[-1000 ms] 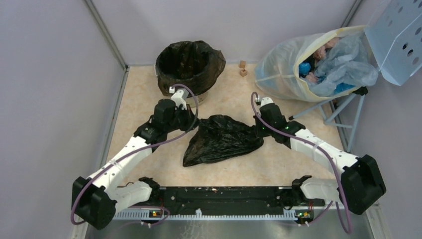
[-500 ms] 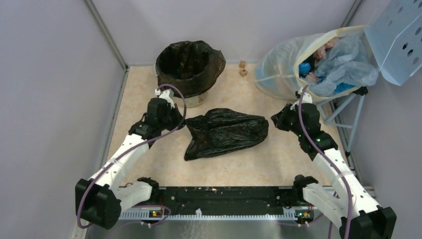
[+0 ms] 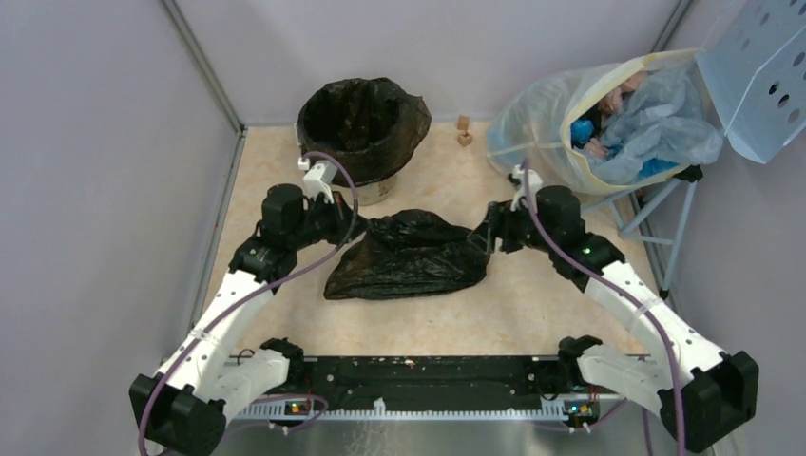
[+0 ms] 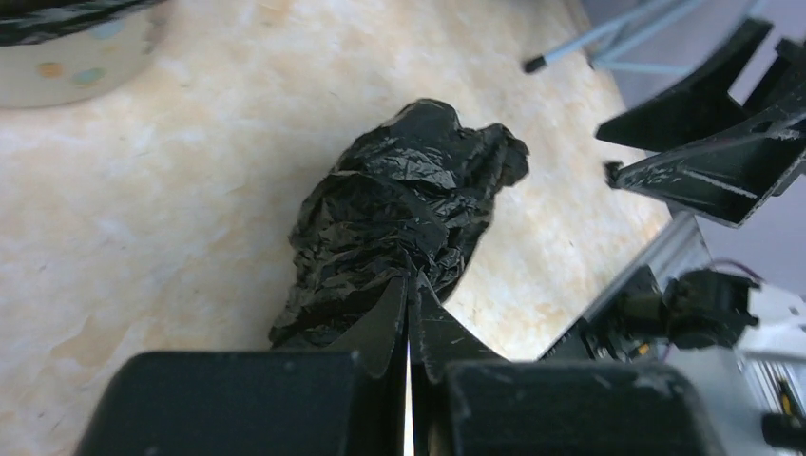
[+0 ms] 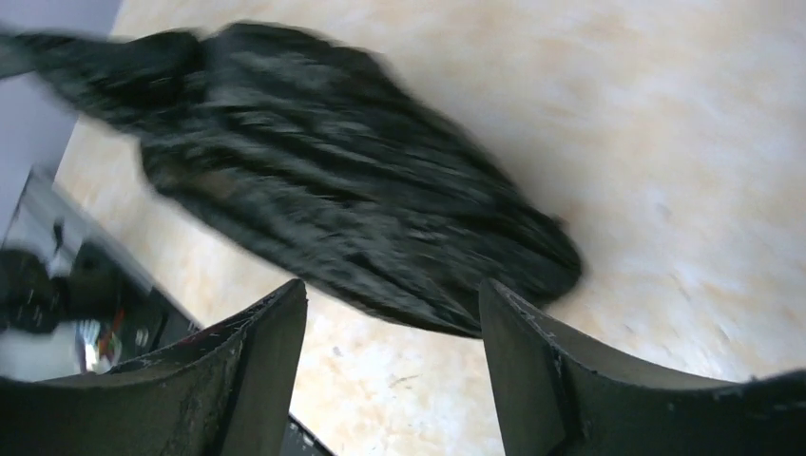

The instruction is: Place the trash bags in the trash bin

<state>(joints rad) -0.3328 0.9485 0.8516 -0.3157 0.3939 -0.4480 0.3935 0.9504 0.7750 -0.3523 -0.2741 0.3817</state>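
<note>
Left end effector (image 4: 409, 285), clamped on the trash bag (image 3: 409, 258), raised its film slightly; right end effector (image 5: 392, 294) returned, spread empty

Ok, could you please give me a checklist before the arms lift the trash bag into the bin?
1. Left hand shut on the trash bag: ok, pinching its film.
2. Right hand gripping the bag: not ok, open at its right end.
3. Trash bin upright, mouth open: ok.
4. Bag clear of the table: not ok, lying on it.
5. Room inside the bin: cannot tell.
</note>
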